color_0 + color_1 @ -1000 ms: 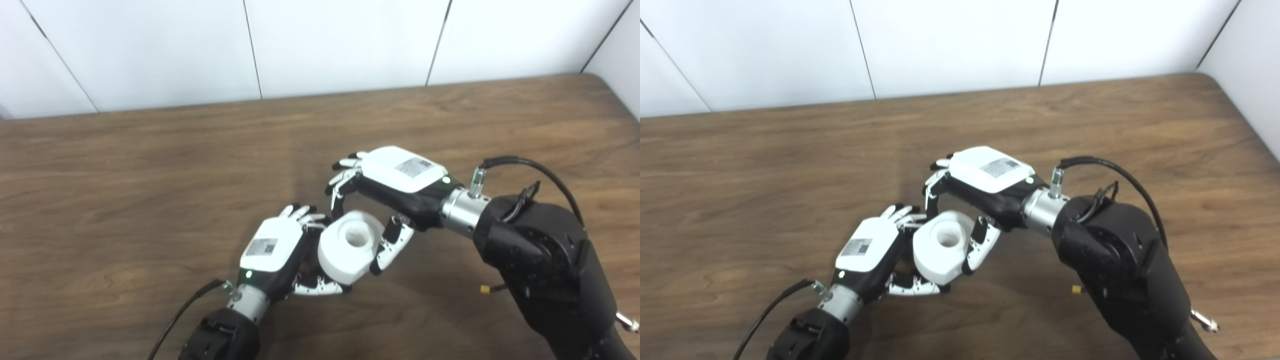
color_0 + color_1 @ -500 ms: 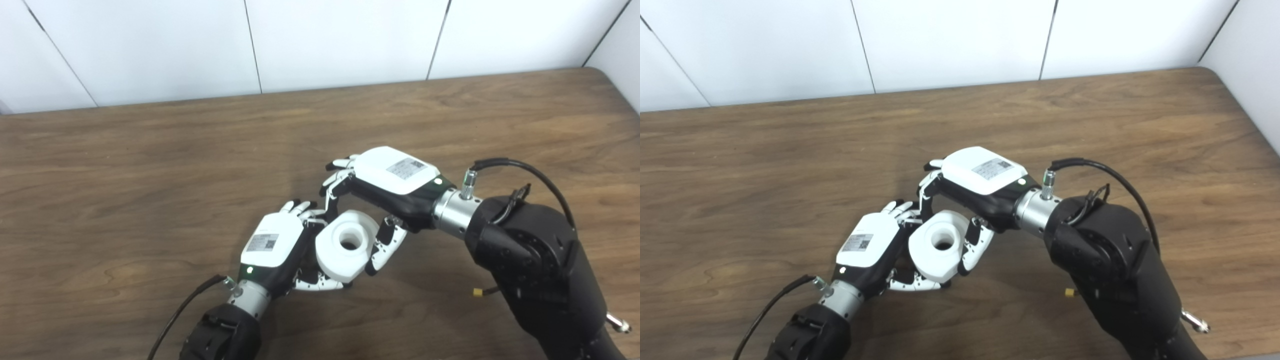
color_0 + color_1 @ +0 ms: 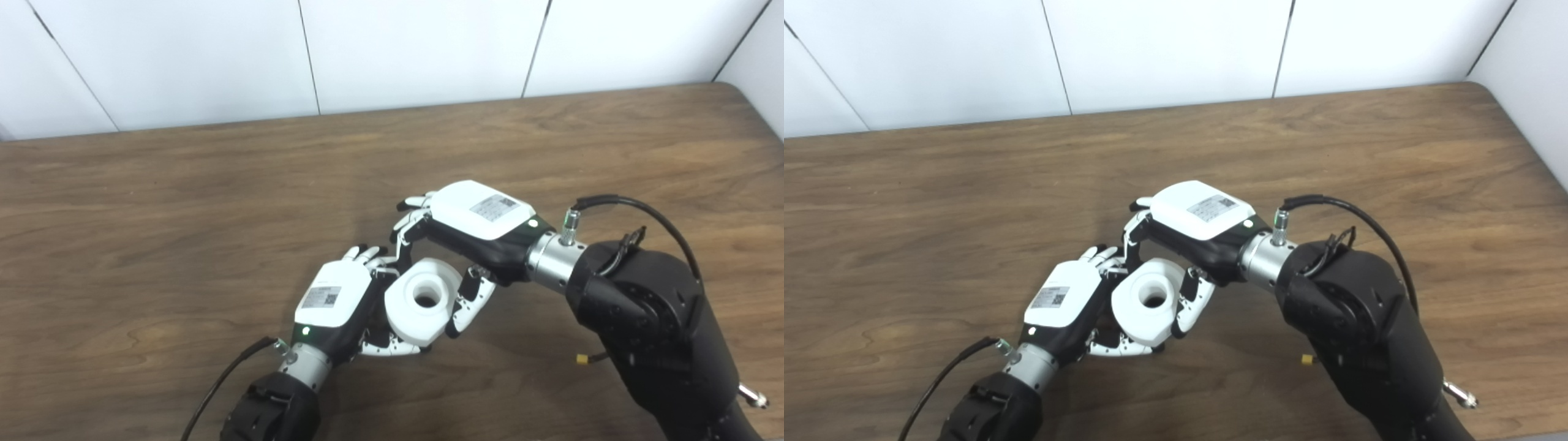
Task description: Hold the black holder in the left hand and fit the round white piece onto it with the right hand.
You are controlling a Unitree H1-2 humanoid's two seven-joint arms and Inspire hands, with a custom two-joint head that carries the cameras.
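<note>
Scene: Two robot hands meet low over a wooden table, a white panelled wall behind.

Left hand: The left hand is curled, palm toward the white piece, its thumb lying under the piece's lower edge. Its fingers are closed around something on the piece's left side. That should be the holder, but it is hidden behind the hand and the piece, so what the hand is clamped on cannot be told for sure.

Right hand: The right hand arches over the piece from above and right. Its fingers come down at the piece's far edge and its thumb presses the near right side, so it is clamped on the piece.

White piece: The round white piece sits between the two hands, just above the table, tilted so its central hole faces up toward the cameras. The hole shows dark inside.

Step in hand: Judging by the pose, this is the fitting itself, with the piece pressed up against the left hand's grip.

Progress: Probably late, though whether the piece is fully seated cannot be seen.

Next move: Likely a steady push by the right hand along the hole's axis while the left braces, then a release once the piece is home.
</note>
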